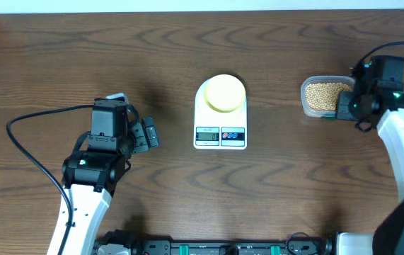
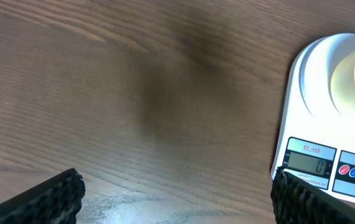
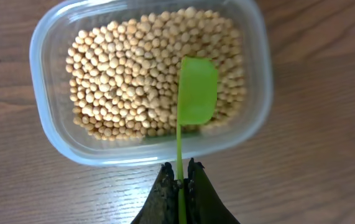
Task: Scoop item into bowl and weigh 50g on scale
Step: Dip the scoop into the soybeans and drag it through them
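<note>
The clear tub near the table's right edge holds the beans — the right gripper, clenched on a green scoop, has its blade over them. Mid-table, the bowl sits on the scale — apparently empty. The left gripper gapes, grasping nothing.

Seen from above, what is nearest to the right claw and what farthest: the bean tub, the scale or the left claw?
1. Bean tub, on the right, just beside the right claw.
2. Scale, mid-table.
3. Left claw, far over on the left.
</note>
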{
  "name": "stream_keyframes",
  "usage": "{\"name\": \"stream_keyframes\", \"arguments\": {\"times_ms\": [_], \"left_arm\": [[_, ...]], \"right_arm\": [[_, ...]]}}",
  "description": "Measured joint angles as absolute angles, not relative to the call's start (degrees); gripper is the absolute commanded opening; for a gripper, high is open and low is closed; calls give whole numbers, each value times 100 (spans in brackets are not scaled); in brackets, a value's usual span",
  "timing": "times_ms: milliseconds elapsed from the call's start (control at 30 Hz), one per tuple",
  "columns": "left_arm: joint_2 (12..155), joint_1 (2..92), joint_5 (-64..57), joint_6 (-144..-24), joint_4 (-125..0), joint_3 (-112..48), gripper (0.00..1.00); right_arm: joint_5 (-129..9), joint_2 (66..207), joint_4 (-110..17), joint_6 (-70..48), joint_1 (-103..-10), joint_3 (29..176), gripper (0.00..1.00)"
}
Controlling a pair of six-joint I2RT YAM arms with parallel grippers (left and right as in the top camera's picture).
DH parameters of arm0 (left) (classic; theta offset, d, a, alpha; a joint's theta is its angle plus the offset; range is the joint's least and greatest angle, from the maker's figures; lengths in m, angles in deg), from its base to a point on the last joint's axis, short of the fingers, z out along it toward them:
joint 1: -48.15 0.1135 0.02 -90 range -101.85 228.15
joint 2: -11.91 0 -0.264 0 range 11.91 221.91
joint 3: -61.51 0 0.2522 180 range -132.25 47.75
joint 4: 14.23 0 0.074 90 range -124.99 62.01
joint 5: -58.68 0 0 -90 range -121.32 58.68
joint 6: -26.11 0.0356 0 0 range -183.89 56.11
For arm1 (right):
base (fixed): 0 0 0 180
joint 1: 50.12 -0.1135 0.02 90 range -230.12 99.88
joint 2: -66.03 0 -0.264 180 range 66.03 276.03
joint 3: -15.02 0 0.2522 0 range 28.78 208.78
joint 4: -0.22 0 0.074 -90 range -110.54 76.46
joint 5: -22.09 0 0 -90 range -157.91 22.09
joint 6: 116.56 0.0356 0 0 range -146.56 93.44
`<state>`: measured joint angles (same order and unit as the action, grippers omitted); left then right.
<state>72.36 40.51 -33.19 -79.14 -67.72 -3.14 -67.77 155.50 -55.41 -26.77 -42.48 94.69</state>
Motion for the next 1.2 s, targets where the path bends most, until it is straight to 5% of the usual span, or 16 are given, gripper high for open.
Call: {"name": "stream_keyframes", "arguments": {"times_ms": [1200], "left_arm": [[7236, 4051, -3319, -7914, -6772, -314, 98]], "right_arm": [[-6468, 15729, -5132, -1676, -4288, 9395, 1]]}}
